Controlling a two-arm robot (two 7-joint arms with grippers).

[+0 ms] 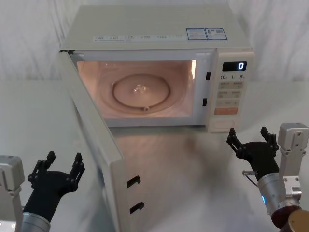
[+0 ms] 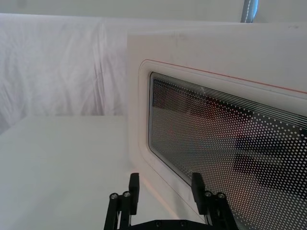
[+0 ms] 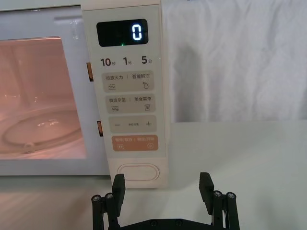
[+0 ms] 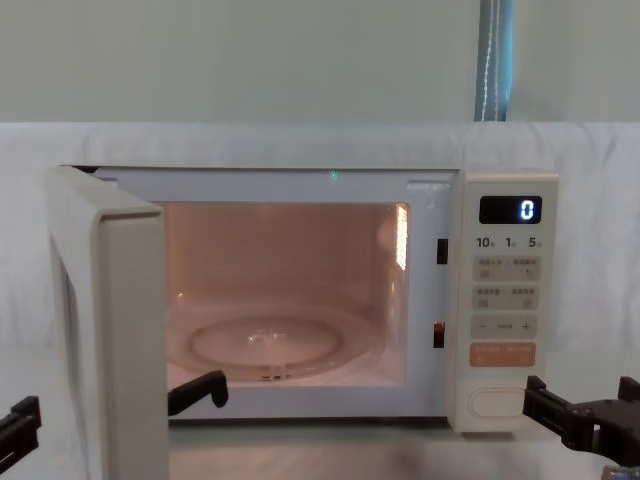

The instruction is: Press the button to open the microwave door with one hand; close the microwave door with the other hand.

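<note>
The microwave door [image 1: 94,130] stands swung wide open to the left, and its free edge with two latch hooks points toward me. My left gripper [image 1: 63,162] is open, low at the front left, on the outer side of the door. In the left wrist view the left gripper [image 2: 165,187] faces the door's dotted glass window [image 2: 225,139] at close range without touching it. My right gripper [image 1: 248,137] is open at the front right. In the right wrist view the right gripper [image 3: 162,184] hovers just short of the button [image 3: 138,172], which sits at the foot of the control panel.
The lit cavity holds a glass turntable [image 1: 140,91]. The panel display [image 3: 136,32] reads 0, with an orange key [image 3: 135,143] above the button. The microwave sits on a white table [image 1: 193,174] with white cloth behind and bare tabletop to the right of it.
</note>
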